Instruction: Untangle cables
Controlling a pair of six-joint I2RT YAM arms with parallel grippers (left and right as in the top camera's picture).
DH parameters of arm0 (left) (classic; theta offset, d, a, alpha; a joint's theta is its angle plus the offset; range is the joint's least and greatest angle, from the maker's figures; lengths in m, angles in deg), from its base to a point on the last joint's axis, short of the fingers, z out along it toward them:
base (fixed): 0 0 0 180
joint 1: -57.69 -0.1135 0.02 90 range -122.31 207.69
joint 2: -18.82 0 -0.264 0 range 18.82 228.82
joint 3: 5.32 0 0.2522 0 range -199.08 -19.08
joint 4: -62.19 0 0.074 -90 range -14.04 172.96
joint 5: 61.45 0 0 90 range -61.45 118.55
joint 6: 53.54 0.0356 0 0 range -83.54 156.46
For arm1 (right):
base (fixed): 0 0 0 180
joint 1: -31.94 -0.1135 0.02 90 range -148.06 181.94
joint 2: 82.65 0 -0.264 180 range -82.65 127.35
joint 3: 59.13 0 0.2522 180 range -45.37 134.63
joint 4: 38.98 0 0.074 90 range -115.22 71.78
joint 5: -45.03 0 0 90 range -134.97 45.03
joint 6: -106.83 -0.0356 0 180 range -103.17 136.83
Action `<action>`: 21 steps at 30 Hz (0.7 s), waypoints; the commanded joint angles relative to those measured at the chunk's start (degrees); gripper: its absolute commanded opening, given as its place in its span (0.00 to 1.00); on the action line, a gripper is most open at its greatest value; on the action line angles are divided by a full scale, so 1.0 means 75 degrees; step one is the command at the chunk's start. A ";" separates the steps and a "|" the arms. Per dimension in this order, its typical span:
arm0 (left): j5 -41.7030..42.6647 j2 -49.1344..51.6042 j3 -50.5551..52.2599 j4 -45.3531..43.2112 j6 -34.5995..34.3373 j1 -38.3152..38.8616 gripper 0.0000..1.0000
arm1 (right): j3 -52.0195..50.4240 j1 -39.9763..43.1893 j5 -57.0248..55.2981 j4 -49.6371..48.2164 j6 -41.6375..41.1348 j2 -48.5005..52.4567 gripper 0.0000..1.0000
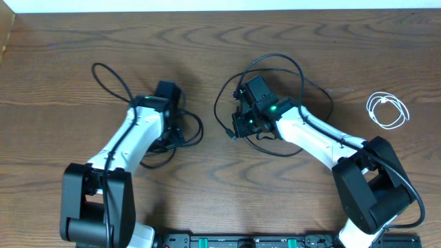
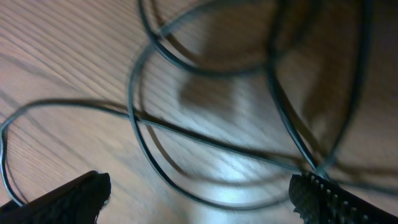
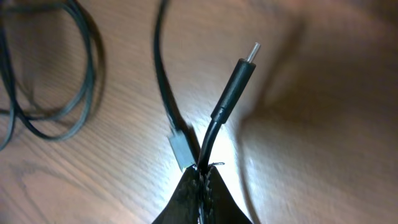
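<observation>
Thin black cables lie on the wooden table in two bunches. One bunch [image 1: 187, 132] loops under my left gripper [image 1: 173, 122], with a longer loop [image 1: 110, 77] running off to the left. In the left wrist view that gripper [image 2: 199, 200] stands open, its fingers [image 2: 74, 198] wide apart over crossing black cable strands [image 2: 186, 134], touching none. My right gripper [image 1: 238, 125] is shut on a black cable [image 3: 214, 127] just behind its plug end [image 3: 239, 78]. A second strand with a flat connector [image 3: 179, 150] lies against the gripper [image 3: 205, 169]. A coiled white cable [image 1: 387, 110] rests apart at the far right.
A big black cable loop [image 1: 275, 65] arcs behind the right gripper and down toward the right arm [image 1: 324, 141]. More black loops [image 3: 81, 74] lie left of the held plug. The table's far edge [image 1: 220, 12] meets a white wall.
</observation>
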 commanded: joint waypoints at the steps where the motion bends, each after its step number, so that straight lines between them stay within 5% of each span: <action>1: -0.0289 0.0041 0.0029 -0.0195 -0.0096 -0.0425 0.98 | 0.0064 -0.0265 -0.0402 -0.0245 0.0539 0.0052 0.01; 19: -0.0286 0.0041 0.0032 -0.0245 -0.0102 -0.0743 0.98 | 0.0026 -0.1209 -0.2594 -0.1731 0.0685 0.0889 0.01; 21: -0.0286 0.0041 0.0032 -0.0245 -0.0102 -0.0743 0.98 | 0.0026 -0.1209 -0.2588 -0.1728 0.0682 0.1093 0.08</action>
